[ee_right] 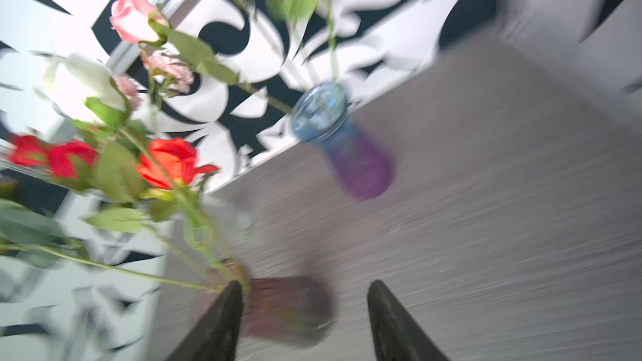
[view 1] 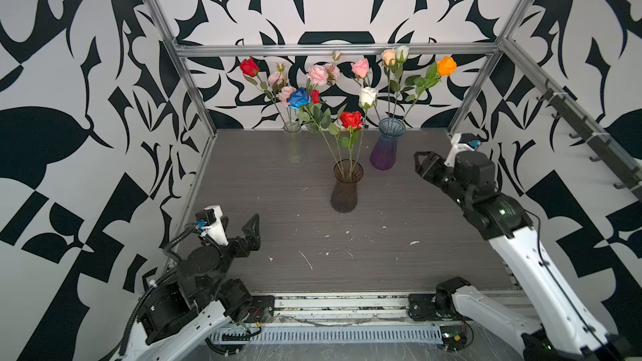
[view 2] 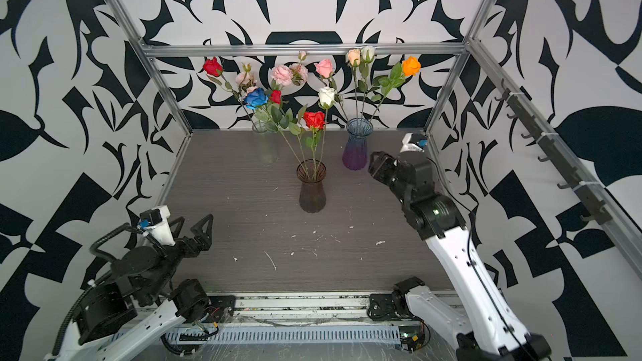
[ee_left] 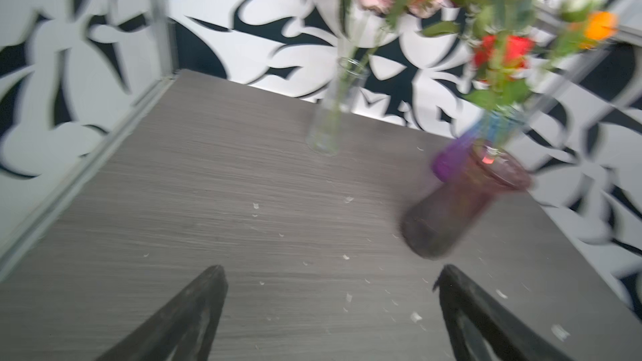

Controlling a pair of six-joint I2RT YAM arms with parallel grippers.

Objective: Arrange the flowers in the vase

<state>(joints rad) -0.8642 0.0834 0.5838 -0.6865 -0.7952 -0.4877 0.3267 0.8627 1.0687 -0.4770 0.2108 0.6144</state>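
Note:
All the flowers stand in three vases. In both top views, a smoky brown vase (view 1: 345,189) (view 2: 312,187) in the middle of the table holds a blue rose (view 1: 298,98), a red rose (view 1: 351,119) and a white rose (view 1: 367,96). A blue-to-purple vase (view 1: 387,149) behind it holds pink, peach, white and orange (view 1: 446,65) roses. A clear vase (view 1: 292,140) at the back left holds a red rose and pink ruffled blooms (view 1: 318,74). My left gripper (view 1: 239,225) (ee_left: 331,272) is open and empty near the front left. My right gripper (view 1: 422,164) (ee_right: 305,286) is open and empty, right of the purple vase.
The grey table (view 1: 382,244) carries small white scraps. Metal frame posts (view 1: 194,92) and patterned walls close it in on three sides. A rail of dark hooks (view 1: 590,140) runs along the right wall. A slotted cable duct (view 1: 330,335) lies along the front edge.

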